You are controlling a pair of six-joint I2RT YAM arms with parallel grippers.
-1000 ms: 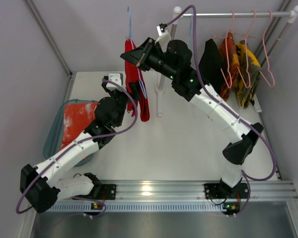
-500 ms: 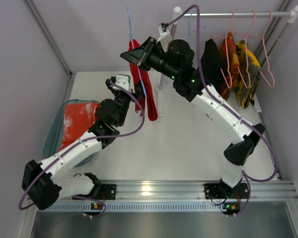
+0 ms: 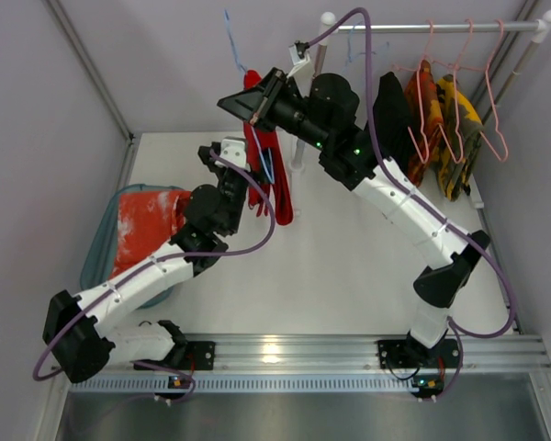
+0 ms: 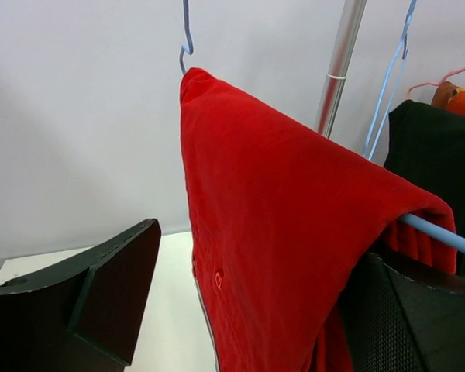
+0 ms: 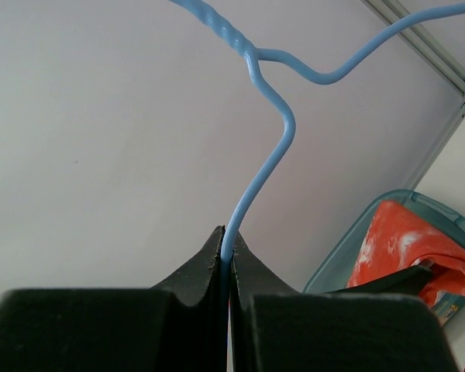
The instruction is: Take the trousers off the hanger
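Plain red trousers (image 3: pixel 271 175) hang folded over a blue wire hanger (image 3: pixel 236 53) held up in the air left of the rail. My right gripper (image 3: pixel 243 99) is shut on the hanger's shoulder, its fingertips (image 5: pixel 226 232) pinching the wire. In the left wrist view the red trousers (image 4: pixel 279 232) drape over the hanger's bar (image 4: pixel 442 235). They hang between the wide-open fingers (image 4: pixel 85 302) of my left gripper (image 4: pixel 248 325), low on the cloth (image 3: pixel 255 188). Orange-red trousers with whitish blotches (image 3: pixel 147 225) lie in a teal bin (image 3: pixel 96 253).
A clothes rail (image 3: pixel 432 28) crosses the back right, carrying pink hangers (image 3: pixel 459 83), a black garment (image 3: pixel 390 110) and yellow-and-orange garments (image 3: pixel 450 124). Its upright post (image 3: pixel 298 152) stands just behind the red trousers. Walls close in the left and right sides.
My left gripper has opened wider and shifted right and farther back along the trousers. The right arm has swung the hanger slightly, so the trousers' lower end hangs farther right.
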